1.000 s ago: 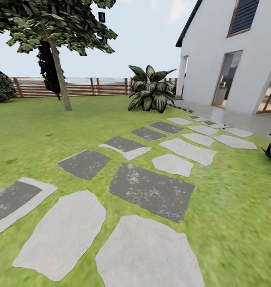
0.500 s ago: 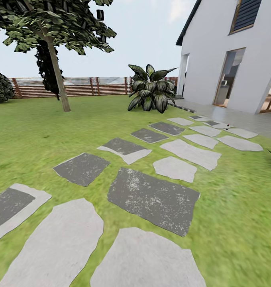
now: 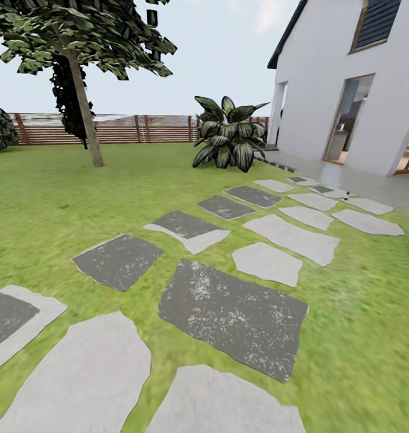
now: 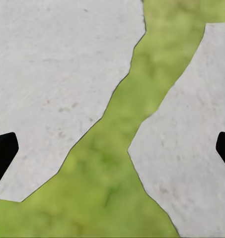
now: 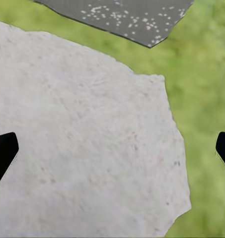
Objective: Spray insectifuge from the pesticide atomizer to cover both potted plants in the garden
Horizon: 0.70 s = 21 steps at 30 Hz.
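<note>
The garden lawn (image 3: 60,204) spreads ahead, crossed by a path of flat stepping stones (image 3: 231,310). The potted plants are out of view. The pesticide atomizer stands by the far stones, tiny at this distance. My left gripper (image 4: 112,148) is open above two pale stones with a strip of grass between them, and holds nothing. Over a pale stone slab beside grass, my right gripper (image 5: 112,153) also stands open and empty. Its black fingertips (image 5: 3,153) sit at the frame's edges.
A large dark broad-leaved plant (image 3: 228,141) stands at the far end of the path. A tree (image 3: 81,90) rises at the back left before a wooden slat fence (image 3: 138,129). A white house (image 3: 349,90) with a paved terrace (image 3: 361,180) is on the right.
The whole head view has shifted: stones slide down and toward me, and the dark spiky plant at the right edge has left the frame. The camera is moving forward.
</note>
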Available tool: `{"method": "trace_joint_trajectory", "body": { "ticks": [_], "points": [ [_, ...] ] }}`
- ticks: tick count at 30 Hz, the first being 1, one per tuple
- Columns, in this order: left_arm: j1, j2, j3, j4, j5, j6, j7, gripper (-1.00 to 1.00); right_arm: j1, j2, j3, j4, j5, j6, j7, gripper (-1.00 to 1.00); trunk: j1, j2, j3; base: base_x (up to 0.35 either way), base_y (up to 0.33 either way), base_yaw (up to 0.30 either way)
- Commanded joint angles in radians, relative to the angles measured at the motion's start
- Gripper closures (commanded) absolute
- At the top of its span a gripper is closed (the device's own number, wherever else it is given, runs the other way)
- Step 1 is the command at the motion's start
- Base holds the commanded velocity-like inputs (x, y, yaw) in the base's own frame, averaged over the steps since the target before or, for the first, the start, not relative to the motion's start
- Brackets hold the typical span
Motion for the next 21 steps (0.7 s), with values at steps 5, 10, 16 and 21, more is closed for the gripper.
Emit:
{"method": "trace_joint_trajectory", "body": {
  "ticks": [5, 10, 16, 21],
  "points": [
    [-0.001, 0.000, 0.002, 0.001, 0.003, -0.004, -0.001, -1.00, -0.001, 0.000, -0.002, 0.001, 0.001, -0.003, 0.000, -1.00, 0.000, 0.000, -0.001, 0.308, 0.000, 0.000],
    [-0.001, 0.000, 0.002, 0.001, 0.003, -0.004, -0.001, -1.00, -0.001, 0.000, -0.002, 0.001, 0.001, -0.003, 0.000, -1.00, 0.000, 0.000, -0.001, 0.314, 0.000, 0.000],
    [-0.001, -0.001, 0.002, 0.001, 0.003, -0.004, -0.002, -1.00, -0.001, 0.000, -0.002, 0.006, 0.001, -0.003, 0.000, -1.00, 0.000, 0.000, -0.001, 0.304, 0.000, 0.000],
    [-0.001, 0.000, 0.002, 0.000, 0.002, -0.004, -0.001, -1.00, -0.001, 0.000, -0.002, 0.018, 0.001, -0.004, 0.000, -1.00, 0.000, 0.000, -0.001, 0.334, 0.000, 0.000]
  ]
}}
